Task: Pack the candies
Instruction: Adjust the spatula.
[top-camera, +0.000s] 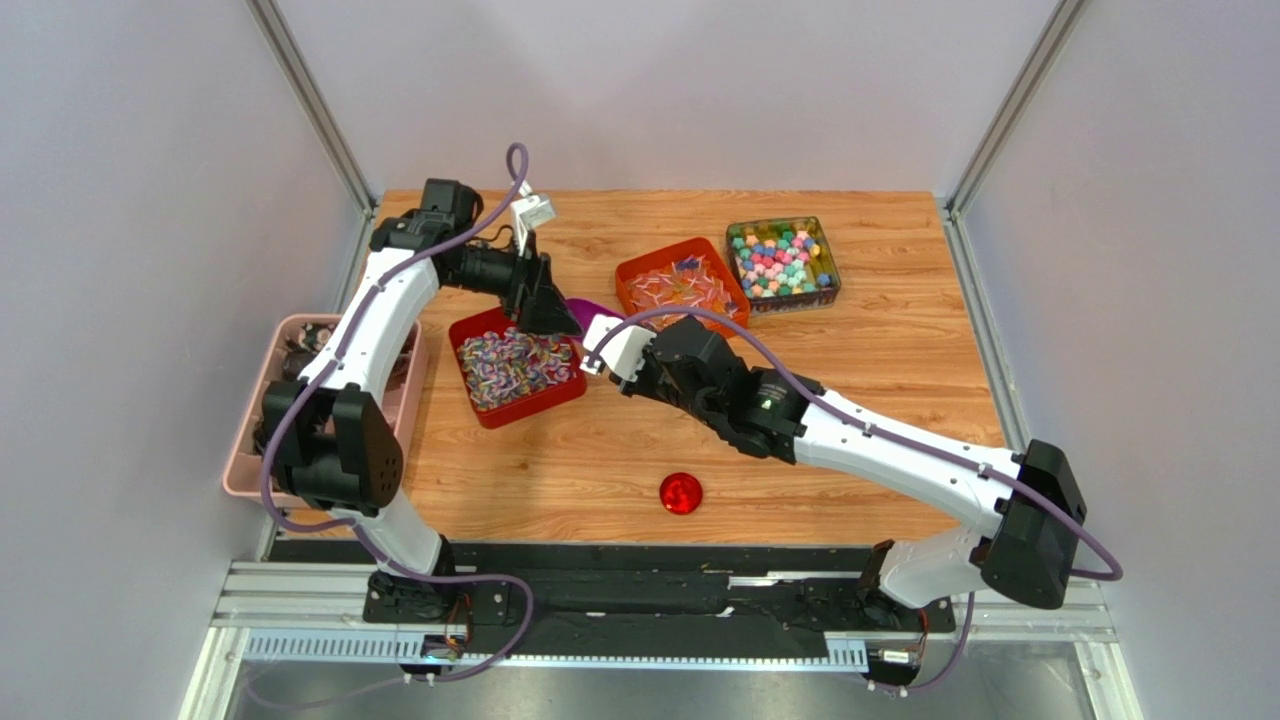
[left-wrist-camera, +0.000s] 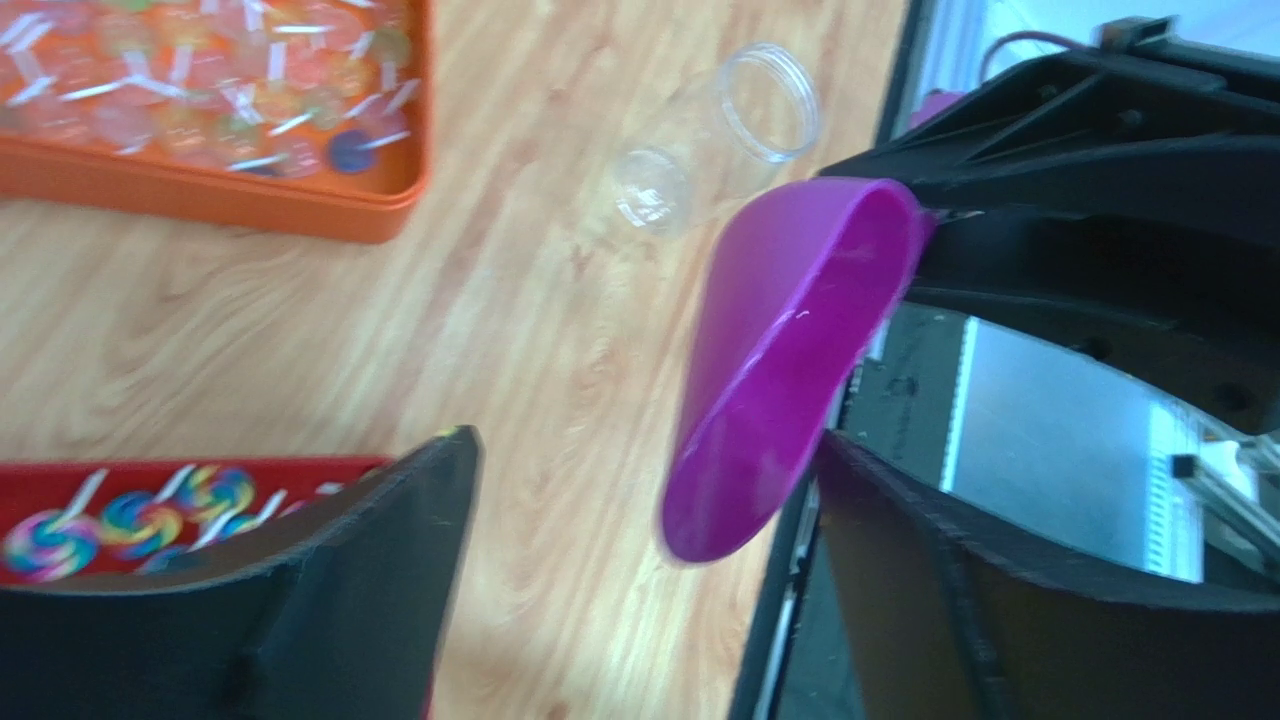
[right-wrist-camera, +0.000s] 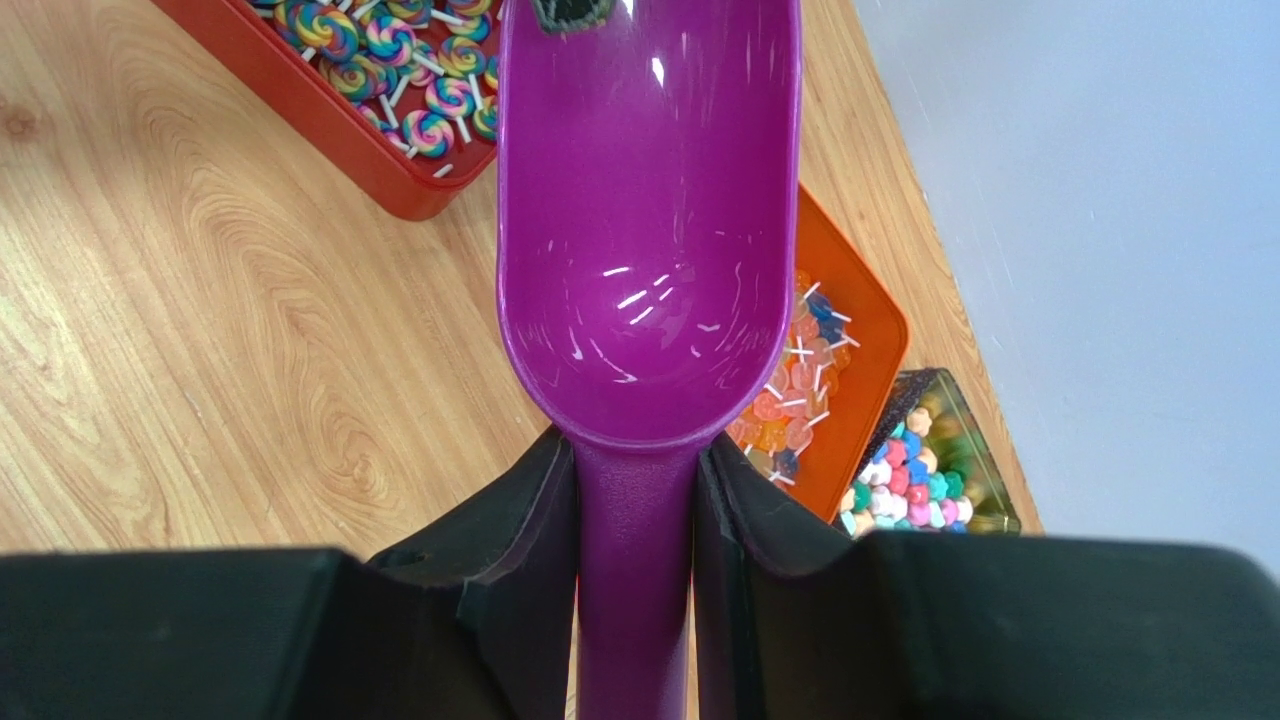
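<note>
The left gripper (top-camera: 541, 318) stands wide, clamping nothing, over the far right corner of a red plastic tray (top-camera: 469, 393). The swirl-patterned candies (top-camera: 516, 365) in it lie just below and left of this gripper, jumbled, sticks pointing every way, too many to count. Between its fingers reaches one empty purple plastic scoop (right-wrist-camera: 646, 225), its long axis running back to the right gripper (right-wrist-camera: 636, 473), which is clamped on the handle. Beyond that gripper are one orange tray (top-camera: 622, 279) and one clear box (top-camera: 787, 308) of candies, and one clear jar (left-wrist-camera: 721, 135) beside the scoop on the wooden worktop (top-camera: 902, 375).

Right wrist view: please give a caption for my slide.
Right pincer grips an empty purple scoop by its handle.
</note>
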